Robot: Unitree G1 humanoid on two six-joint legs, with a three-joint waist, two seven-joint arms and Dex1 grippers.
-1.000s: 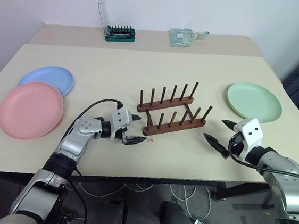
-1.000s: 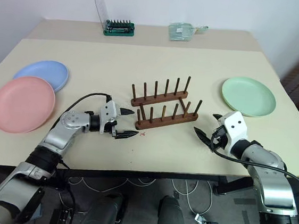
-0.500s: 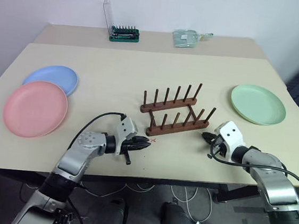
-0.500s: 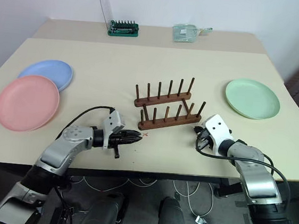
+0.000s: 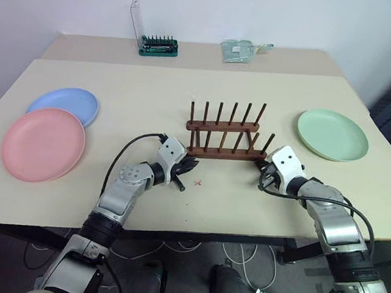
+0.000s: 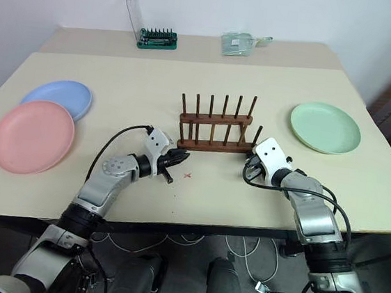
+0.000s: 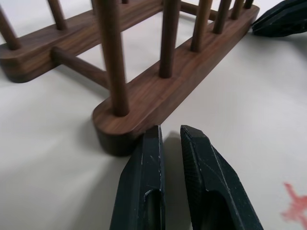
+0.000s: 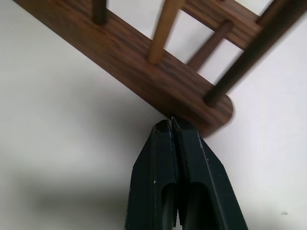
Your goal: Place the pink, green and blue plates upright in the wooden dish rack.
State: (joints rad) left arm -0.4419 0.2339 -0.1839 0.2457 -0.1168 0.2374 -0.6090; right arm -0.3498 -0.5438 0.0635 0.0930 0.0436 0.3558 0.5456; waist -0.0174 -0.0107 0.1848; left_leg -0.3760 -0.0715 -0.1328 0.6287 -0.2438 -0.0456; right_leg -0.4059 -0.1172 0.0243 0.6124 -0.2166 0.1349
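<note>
Both pincers are pressing closed and empty against the near rail of the wooden dish rack (image 5: 223, 134): left pincer (image 7: 170, 135) at its left end, right pincer (image 8: 171, 123) at its right end. Pink plate (image 5: 42, 144) and blue plate (image 5: 64, 102) are lying far left on the desk (image 5: 153, 86), green plate (image 5: 332, 134) far right.

A beige table (image 5: 137, 105) carries the scene, with a second, narrower table (image 5: 191, 54) butted against its far edge by the white wall. On that far table stands a green tool holder (image 5: 158, 45) with its clear lid (image 5: 134, 17) raised, and, well to its right, a clear plastic packet (image 5: 239, 48). A small red mark (image 5: 199, 183) shows on the near table.
</note>
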